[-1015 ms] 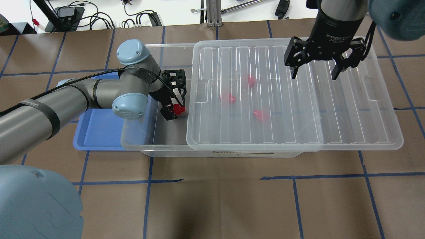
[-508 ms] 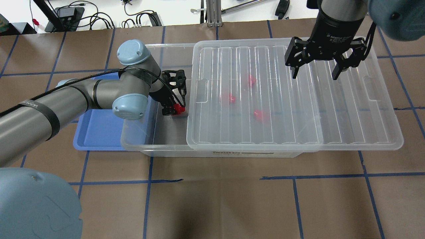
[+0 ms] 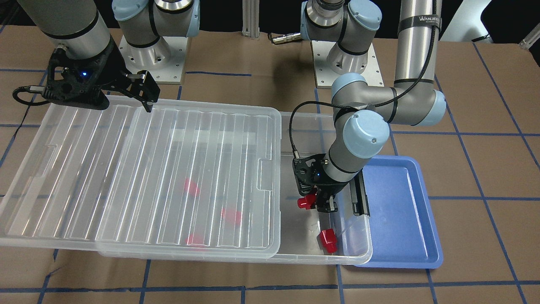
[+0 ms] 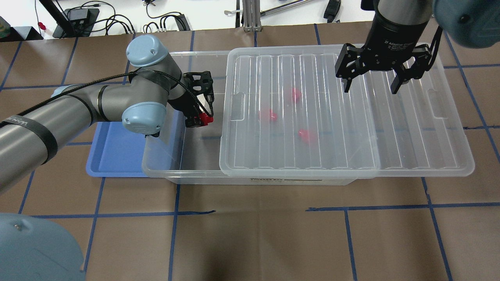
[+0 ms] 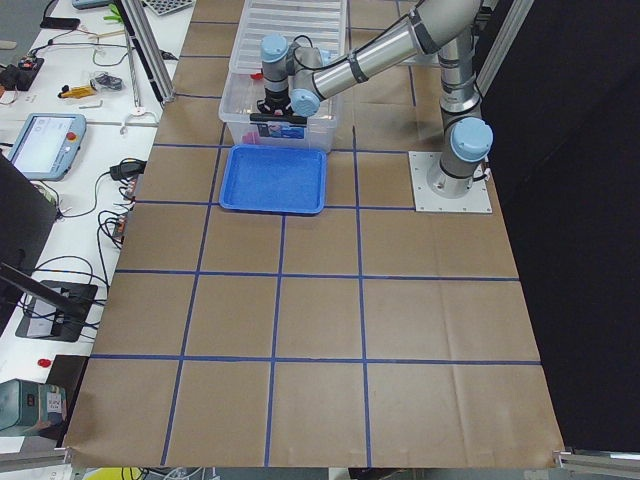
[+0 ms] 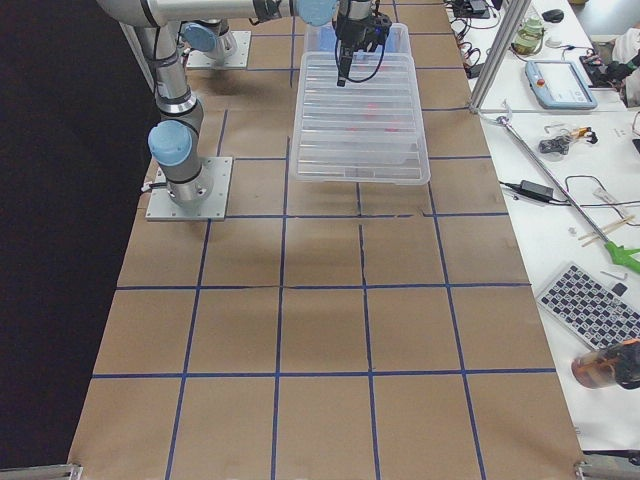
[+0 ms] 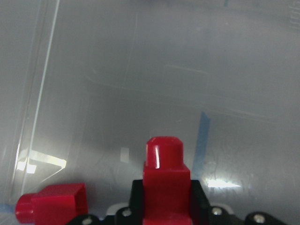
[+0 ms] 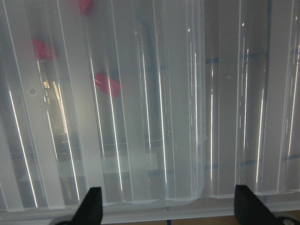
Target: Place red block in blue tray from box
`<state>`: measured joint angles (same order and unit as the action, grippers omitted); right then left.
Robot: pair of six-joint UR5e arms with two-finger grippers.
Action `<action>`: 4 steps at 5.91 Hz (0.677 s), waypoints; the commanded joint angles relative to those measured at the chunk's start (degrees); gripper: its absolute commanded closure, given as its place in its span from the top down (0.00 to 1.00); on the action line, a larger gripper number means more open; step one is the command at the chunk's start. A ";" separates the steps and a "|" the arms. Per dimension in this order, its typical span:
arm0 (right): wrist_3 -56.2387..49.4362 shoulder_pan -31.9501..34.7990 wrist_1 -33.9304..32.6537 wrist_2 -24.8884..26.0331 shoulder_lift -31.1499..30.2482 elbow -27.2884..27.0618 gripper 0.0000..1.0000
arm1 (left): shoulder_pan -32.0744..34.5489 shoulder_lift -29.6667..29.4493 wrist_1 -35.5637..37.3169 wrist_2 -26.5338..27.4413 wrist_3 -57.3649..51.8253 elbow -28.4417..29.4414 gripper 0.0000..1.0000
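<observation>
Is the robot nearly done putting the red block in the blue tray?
About halfway. Done: the lid is slid aside, leaving one end of the box open. In hand: the left gripper is shut on a red block, inside that open end. Left: carry it over the box wall to the blue tray, where no block shows yet, and let go.
</observation>
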<state>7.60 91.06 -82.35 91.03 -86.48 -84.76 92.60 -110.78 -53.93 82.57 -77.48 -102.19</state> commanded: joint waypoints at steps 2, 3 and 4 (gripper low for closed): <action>-0.04 -0.09 0.00 -0.06 0.00 -0.05 1.00 | -1.45 11.43 -17.54 -0.22 0.23 6.53 0.00; -0.04 -0.09 0.00 0.03 -0.18 -0.05 1.00 | -2.59 14.51 -22.05 -0.05 0.14 8.83 0.00; 0.05 -0.09 0.00 -0.23 -0.09 -0.14 1.00 | -5.38 15.85 -22.35 0.04 -0.64 8.85 0.00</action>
<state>7.58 90.98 -82.35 90.96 -86.58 -84.85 89.39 -96.89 -74.53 82.52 -77.57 -94.11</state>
